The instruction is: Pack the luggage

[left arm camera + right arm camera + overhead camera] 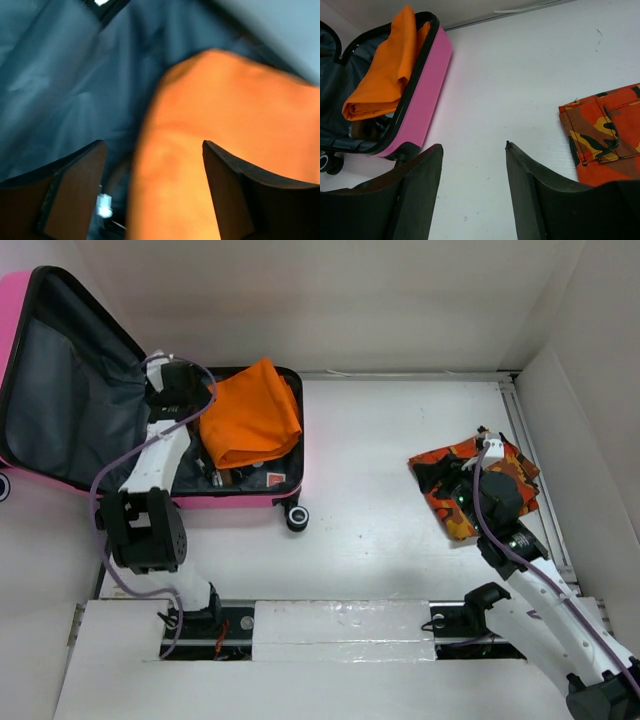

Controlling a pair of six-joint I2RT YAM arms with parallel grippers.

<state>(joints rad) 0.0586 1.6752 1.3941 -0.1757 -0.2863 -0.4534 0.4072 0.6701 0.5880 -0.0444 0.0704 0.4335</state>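
Two grippers sit at opposite ends of the table (380, 500), and what matters for you is which one is at the luggage (232, 502). It lies open at the far left, its wheels along the near side and its lid (60, 390) leaning back to the left. The left gripper (185, 390) is already inside it, so the left arm is plainly the nearer. In the left wrist view its fingers (75, 185) are spread wide with nothing gripped. The grey lining (65, 75) is to the left and ahead, and the orange cloth (225, 125) fills the space ahead and to the right, seemingly right at the fingers; whether it touches them, you cannot tell through the blur. From above, that orange cloth (250, 415) lies folded inside the luggage, so adjusting it looks like left-arm work. The right gripper (462, 490) hovers over the camo garment (440, 462) at the far right, well apart from the luggage. Its fingers (420, 190) are also wide and empty. In its wrist view the camo garment (605, 130) is just to the right of the fingers, while the luggage (422, 95) is far off to the left. Grasp the garment first, then expect a long carry leftward.
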